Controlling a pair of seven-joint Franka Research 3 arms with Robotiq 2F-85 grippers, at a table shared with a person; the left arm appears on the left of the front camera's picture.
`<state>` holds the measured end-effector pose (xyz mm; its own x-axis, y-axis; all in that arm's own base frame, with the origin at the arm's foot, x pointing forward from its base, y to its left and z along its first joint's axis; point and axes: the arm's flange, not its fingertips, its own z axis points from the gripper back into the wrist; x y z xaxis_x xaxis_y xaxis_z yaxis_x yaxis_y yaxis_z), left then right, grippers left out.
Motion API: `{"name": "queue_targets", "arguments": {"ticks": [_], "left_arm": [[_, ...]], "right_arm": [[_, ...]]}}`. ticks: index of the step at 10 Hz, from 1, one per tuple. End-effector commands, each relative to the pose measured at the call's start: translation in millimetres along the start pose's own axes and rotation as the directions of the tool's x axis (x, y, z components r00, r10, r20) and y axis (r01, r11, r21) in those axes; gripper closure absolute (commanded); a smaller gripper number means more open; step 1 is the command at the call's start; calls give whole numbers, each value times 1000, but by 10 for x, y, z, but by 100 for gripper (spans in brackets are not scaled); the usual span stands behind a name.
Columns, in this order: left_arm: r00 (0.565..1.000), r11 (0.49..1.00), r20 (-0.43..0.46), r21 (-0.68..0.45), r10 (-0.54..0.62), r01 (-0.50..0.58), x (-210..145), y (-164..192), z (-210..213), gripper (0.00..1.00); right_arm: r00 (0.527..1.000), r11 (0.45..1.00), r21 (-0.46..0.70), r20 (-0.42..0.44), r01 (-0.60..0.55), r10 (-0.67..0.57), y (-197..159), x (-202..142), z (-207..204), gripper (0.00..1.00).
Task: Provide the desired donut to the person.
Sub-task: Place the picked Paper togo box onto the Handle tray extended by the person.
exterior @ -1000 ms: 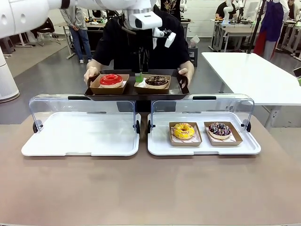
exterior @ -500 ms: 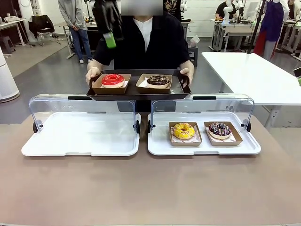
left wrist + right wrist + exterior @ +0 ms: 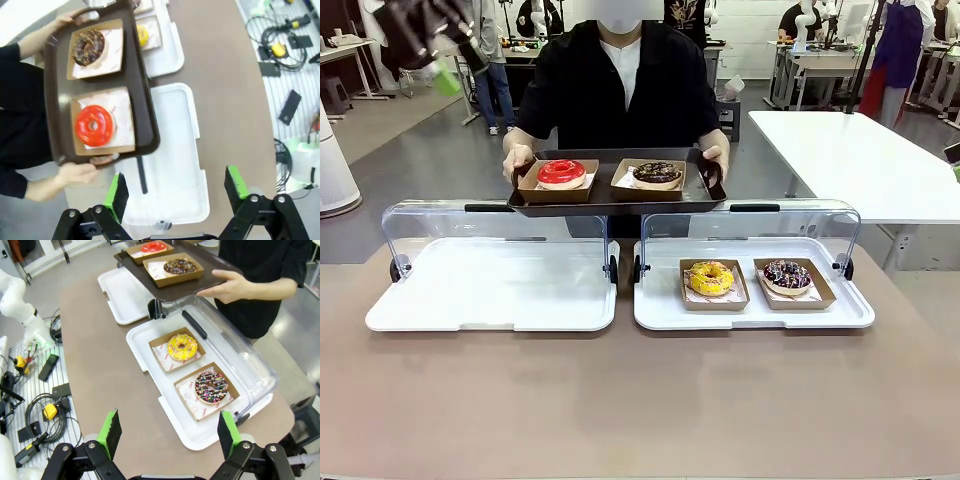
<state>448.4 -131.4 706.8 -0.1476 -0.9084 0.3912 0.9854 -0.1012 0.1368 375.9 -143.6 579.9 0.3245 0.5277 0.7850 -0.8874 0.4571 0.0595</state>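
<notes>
Dark brown tray [image 3: 610,198] is sitting in both hands of the person [image 3: 620,85] at upper centre of the front view, hovering behind the two clear raised lids. It is carrying two cardboard boats: red-glazed donut [image 3: 561,172] on the picture's left, chocolate donut [image 3: 657,173] on the right, just beside each other. The person's hands are gripping the tray's ends, one hand [image 3: 516,158] at left, the other hand [image 3: 716,152] at right. Lower down, the left white tray [image 3: 490,310] is lying bare on the brown table [image 3: 640,400]; the right white tray [image 3: 655,310] is holding a yellow donut [image 3: 710,277] and a sprinkled chocolate donut [image 3: 787,275], each in its own boat, side by side. Left gripper [image 3: 435,45] is hanging blurred at the upper left of the frame, high and well apart from the tray; in the left wrist view its fingers [image 3: 118,192] are standing spread wide with nothing between them, looking down on the tray and the bare white tray. In the right wrist view the right gripper [image 3: 170,432] is also spread wide and pinching nothing, above the table edge near the sprinkled donut. Cables and small tools are lying off the table at lower left there.
</notes>
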Motion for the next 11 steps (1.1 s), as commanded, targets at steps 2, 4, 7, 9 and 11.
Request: {"name": "queue_targets", "arguments": {"ticks": [2, 4, 7, 9, 11], "left_arm": [[997, 998, 46, 24, 56, -57, -534, -369, -166, 0], [991, 994, 72, 23, 109, -111, -787, -408, -182, 0], [991, 992, 37, 0, 128, -128, -895, -381, -140, 0], [991, 992, 37, 0, 128, -128, -895, -381, -140, 0], [991, 992, 37, 0, 128, -128, -895, -381, -140, 0]], "right_arm": [[999, 1000, 7, 31, -14, 14, -20, 13, -2, 0], [999, 1000, 7, 31, -14, 14, -20, 13, -2, 0], [999, 1000, 7, 31, -14, 14, -20, 13, -2, 0], [999, 1000, 7, 31, -14, 14, -20, 13, -2, 0], [999, 1000, 7, 31, -14, 14, -20, 13, -2, 0]]}}
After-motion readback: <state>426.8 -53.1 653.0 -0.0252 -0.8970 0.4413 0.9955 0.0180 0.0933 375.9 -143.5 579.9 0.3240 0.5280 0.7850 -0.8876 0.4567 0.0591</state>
